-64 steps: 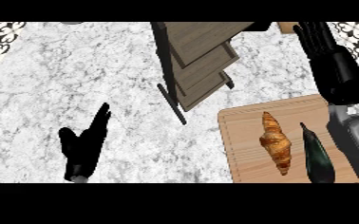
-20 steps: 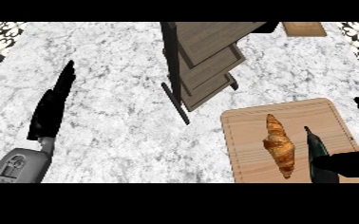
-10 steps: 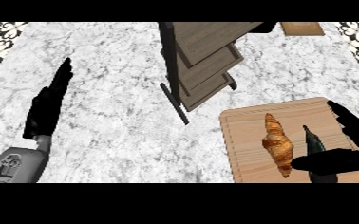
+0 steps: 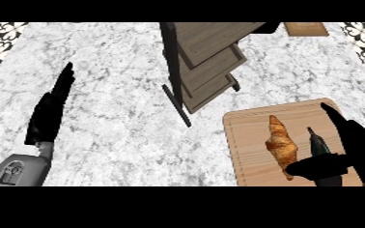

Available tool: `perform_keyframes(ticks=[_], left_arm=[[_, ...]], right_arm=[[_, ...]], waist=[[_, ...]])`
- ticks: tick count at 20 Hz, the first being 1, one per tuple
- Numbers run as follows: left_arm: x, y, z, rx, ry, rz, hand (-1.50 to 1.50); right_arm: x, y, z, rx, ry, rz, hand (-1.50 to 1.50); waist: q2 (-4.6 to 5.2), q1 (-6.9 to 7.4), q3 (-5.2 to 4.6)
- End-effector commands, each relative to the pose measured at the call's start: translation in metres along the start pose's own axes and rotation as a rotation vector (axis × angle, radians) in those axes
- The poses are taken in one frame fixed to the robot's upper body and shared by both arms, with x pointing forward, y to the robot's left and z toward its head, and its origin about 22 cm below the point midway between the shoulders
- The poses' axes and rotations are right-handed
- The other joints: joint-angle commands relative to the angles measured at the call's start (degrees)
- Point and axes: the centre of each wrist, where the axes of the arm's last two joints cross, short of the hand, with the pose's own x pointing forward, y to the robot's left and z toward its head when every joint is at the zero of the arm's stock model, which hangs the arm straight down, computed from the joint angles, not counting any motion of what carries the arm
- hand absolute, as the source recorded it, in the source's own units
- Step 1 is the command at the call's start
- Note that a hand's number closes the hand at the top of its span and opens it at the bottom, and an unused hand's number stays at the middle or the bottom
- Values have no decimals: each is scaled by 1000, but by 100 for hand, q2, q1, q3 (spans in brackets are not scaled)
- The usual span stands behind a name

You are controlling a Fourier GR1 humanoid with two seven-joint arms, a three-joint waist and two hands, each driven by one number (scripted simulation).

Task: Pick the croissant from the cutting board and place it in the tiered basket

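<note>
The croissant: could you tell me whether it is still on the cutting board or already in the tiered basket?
On the board. The croissant lies flat on the cutting board, unheld, with the right hand open beside it.

- White marble table (image 4: 121, 106) with grey veining, filling nearly the whole view.
- Dark ornamental patterning at the far left corner (image 4: 10, 29) and the far right corner (image 4: 354, 30).
- Small tan wooden block (image 4: 306, 28) at the far edge, right of centre.
- Even, soft light; faint shadows.

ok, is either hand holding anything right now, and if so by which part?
Nothing is held. The right hand is open over the cutting board beside the croissant, not closed on it. The left hand rests open at the left.
</note>
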Motion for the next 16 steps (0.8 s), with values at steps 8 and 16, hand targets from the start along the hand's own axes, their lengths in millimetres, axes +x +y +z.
perform_keyframes(ticks=[8,16], left_arm=[[2,3,7,22,7,0,0],[-16,-3,9,-3,-6,15,0]], right_arm=[[12,19,-4,2,194,43,-150],[19,39,-12,18,212,10,-150]], waist=[[-8,-9,-1],[3,-9,-6]])
